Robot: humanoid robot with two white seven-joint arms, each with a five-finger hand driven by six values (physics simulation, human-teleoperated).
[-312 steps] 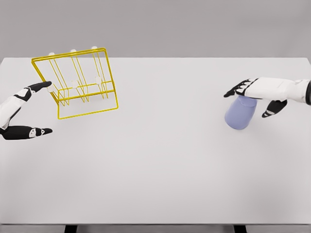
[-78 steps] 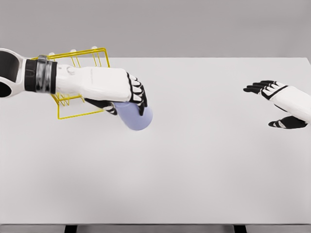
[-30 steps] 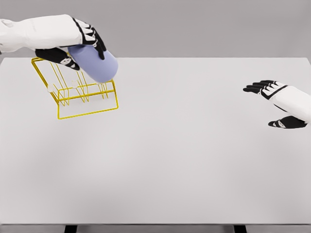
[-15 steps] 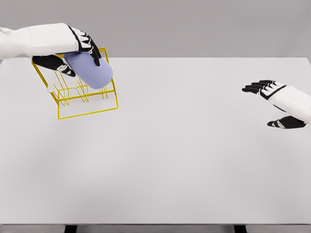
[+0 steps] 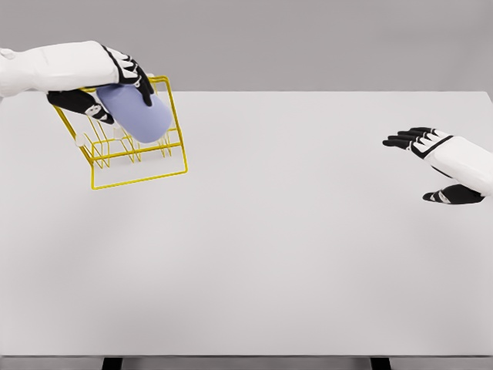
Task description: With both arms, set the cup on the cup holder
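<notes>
Matt lavender cup (image 5: 139, 116), thin glossy yellow wire cup holder (image 5: 139, 166), smooth matt white table (image 5: 293, 254).

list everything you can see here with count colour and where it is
table: 1, white, fills most of the view
cup holder: 1, yellow wire rack, far left part of the table
cup: 1, pale blue, tilted over the rack, held from above
table legs: 2 visible, black, bottom edge
left hand: 1, white and black, upper left, fingers wrapped on the cup
right hand: 1, white and black, right edge, open, holding nothing
</notes>
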